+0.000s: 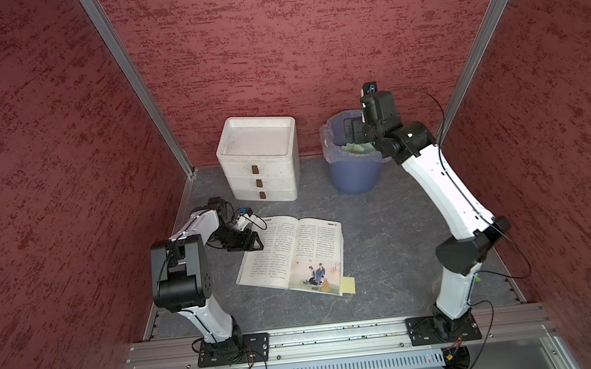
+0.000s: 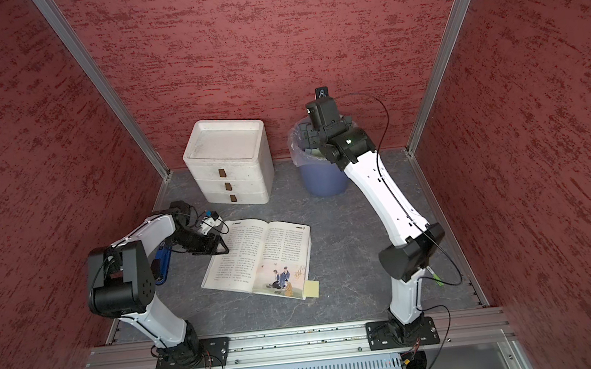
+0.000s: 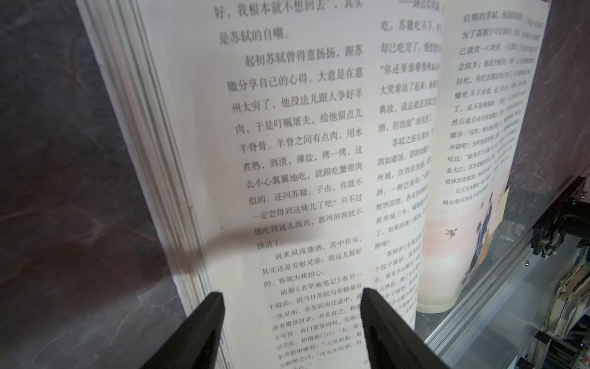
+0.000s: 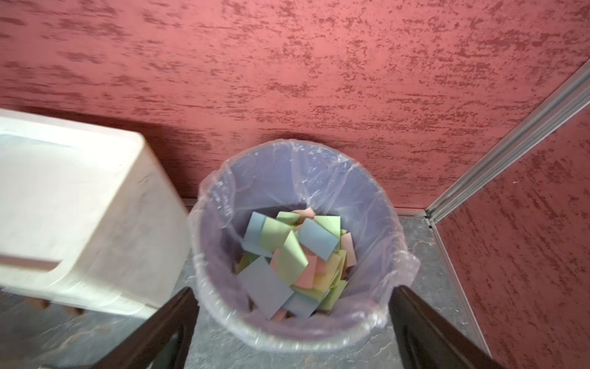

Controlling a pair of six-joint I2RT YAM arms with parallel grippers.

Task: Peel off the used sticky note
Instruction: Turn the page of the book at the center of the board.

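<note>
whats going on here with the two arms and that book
Two robot arms are clearing sticky notes from an open book lying on the table. The right pincer hangs open and empty over the lined blue bin, which holds a heap of coloured notes. The left pincer sits low at the book's left page edge, its jaws apart; whether it presses the page is unclear. One yellow sticky note pokes out from the book's near right corner, not yet peeled.
</note>
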